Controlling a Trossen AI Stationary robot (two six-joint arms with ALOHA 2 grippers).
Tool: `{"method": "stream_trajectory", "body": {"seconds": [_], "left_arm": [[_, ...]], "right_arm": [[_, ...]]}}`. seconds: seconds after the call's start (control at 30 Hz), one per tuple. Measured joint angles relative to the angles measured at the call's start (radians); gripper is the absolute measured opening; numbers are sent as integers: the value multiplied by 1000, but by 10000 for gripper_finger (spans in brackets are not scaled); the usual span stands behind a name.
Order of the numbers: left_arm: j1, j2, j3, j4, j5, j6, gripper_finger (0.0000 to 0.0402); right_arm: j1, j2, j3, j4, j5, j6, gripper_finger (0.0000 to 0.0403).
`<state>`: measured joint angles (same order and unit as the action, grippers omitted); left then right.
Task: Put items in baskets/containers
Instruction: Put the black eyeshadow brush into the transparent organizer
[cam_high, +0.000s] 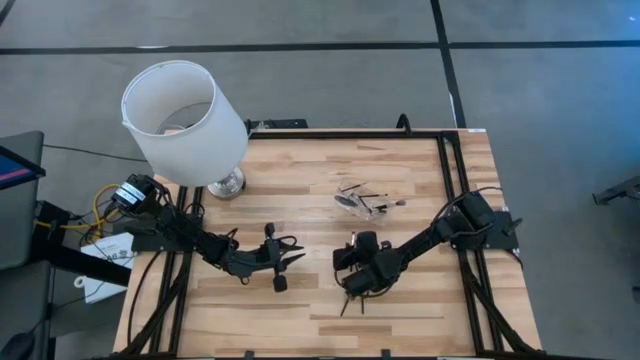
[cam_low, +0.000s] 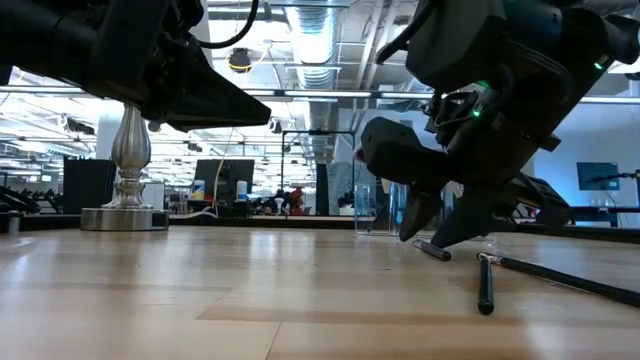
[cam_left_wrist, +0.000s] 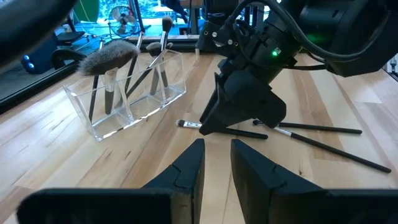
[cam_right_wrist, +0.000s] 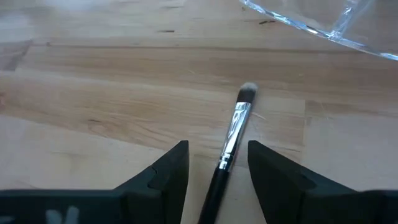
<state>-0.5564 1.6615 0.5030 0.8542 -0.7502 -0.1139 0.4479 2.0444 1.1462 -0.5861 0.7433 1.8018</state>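
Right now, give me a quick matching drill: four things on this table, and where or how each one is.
Things:
1. fluffy brush
2. flat brush
3. lamp
4. left gripper

States:
A. idle, fingers apart, pointing at the right arm
B. lying on the wood between the right gripper's open fingers
C. upright in the clear organizer
D. at the table's far left corner

Pairs: 1-C, 2-B, 3-D, 4-A
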Motion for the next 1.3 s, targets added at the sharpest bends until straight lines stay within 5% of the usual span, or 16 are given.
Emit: {"method": "stream_trajectory", "body": {"seconds": [0.37, 0.73, 0.97, 1.3], "left_arm": [[0, 0, 0, 5, 0, 0, 76], [0, 0, 0, 5, 0, 0, 76], [0, 0, 0, 4, 0, -8, 76], [-2, 0, -1, -1, 12, -8, 76]], "right_arm": [[-33, 1, 1, 22, -26, -75, 142], [-80, 6, -1, 155, -42, -270, 11], [-140, 22, -1, 301, -82, -537, 56], [-190, 62, 11, 401, -154, -635, 60]]}}
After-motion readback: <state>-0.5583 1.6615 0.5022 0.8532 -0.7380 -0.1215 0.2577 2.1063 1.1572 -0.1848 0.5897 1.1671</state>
